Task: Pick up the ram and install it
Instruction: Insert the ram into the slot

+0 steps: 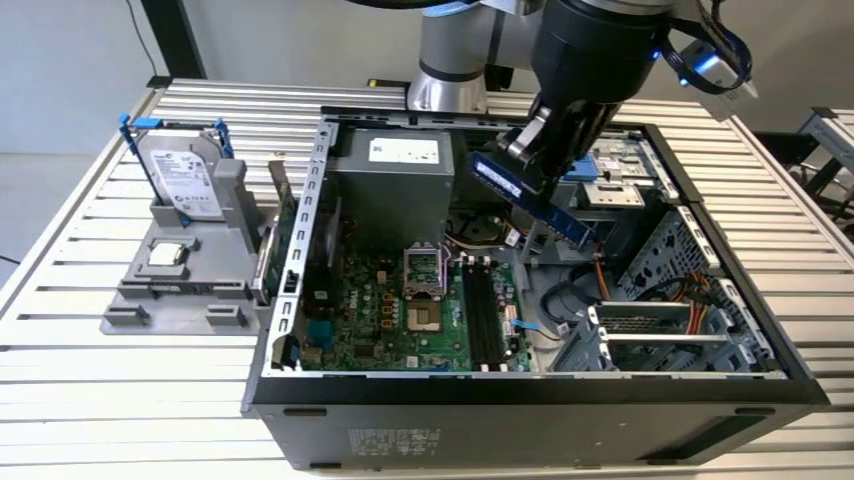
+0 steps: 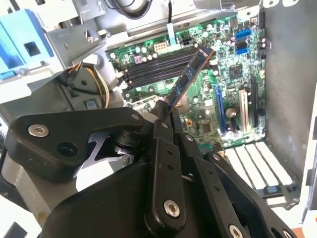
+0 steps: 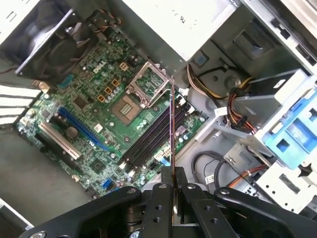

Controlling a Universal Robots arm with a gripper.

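**A:** What do we find in the open computer case [image 1: 534, 388]?

**B:** We see a green motherboard [image 1: 387, 320] lying flat on its floor. There is a grey power supply [image 1: 394, 195] at the far end and a metal drive cage [image 1: 667, 330] on the exterior view's right. In the first wrist view we also make out a black fan [image 3: 47, 39] beside the board. Bundled cables [image 3: 218, 89] run close to a blue drive bracket [image 3: 292, 134].

**A:** And outside the case?

**B:** On the slatted table [image 1: 80, 400], toward the exterior view's left, we have a grey stand [image 1: 174, 295]. It holds a silver hard drive [image 1: 180, 180] upright in blue rails. A small square chip [image 1: 167, 253] lies flat in a recess in front of the drive.

**A:** Where do we place the ram [image 1: 554, 215]?

**B:** We place it in the air within the case opening, over the motherboard and clear of the slots. The gripper [image 1: 531, 165] has its fingers [image 3: 161, 193] clenched on it.

**A:** Which way does it run?

**B:** In the exterior view we see its long axis slanting, with the higher end toward that view's left and the lower end toward its right. In both wrist views it juts away from the fingers toward the board. The second wrist view gives us its flat face. In the first wrist view we see it edge-on, as a thin line crossing the black memory slots [image 3: 148, 139]. Its far tip lines up with the corner of the processor socket [image 3: 133, 99].
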